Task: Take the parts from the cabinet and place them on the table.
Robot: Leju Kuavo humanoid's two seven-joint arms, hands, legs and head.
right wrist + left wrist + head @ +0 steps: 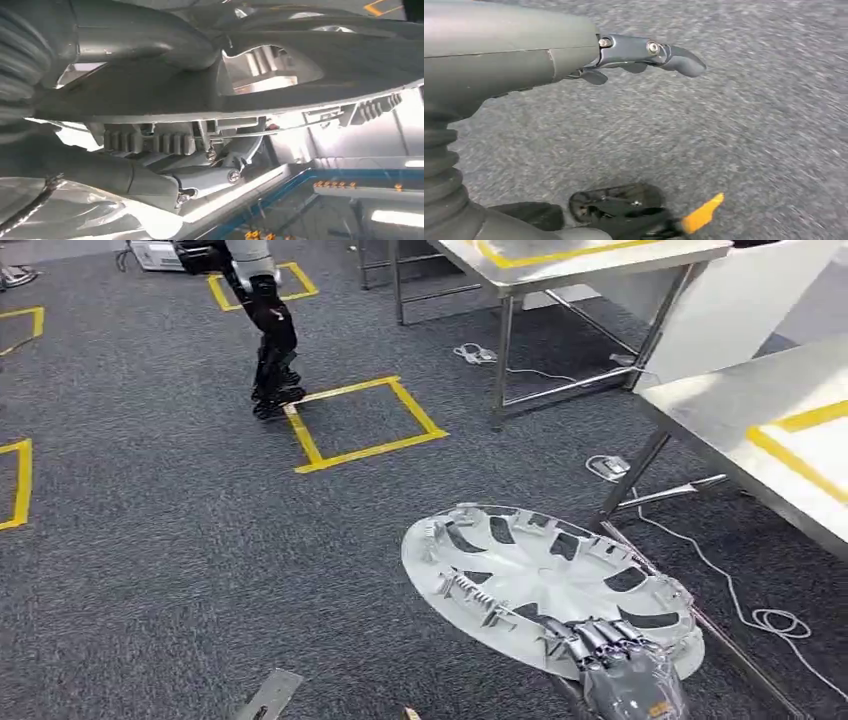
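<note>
Now carrying: the right hand (622, 668) holds the silver wheel cover (540, 575) by its rim, above the carpet, near the steel table (760, 420).

Keep the cover level and lift it clear of the table edge before setting it down inside the yellow tape (800, 455). Left hand (644, 52) hangs over the floor, nothing in its fingers. No container is visible.
</note>
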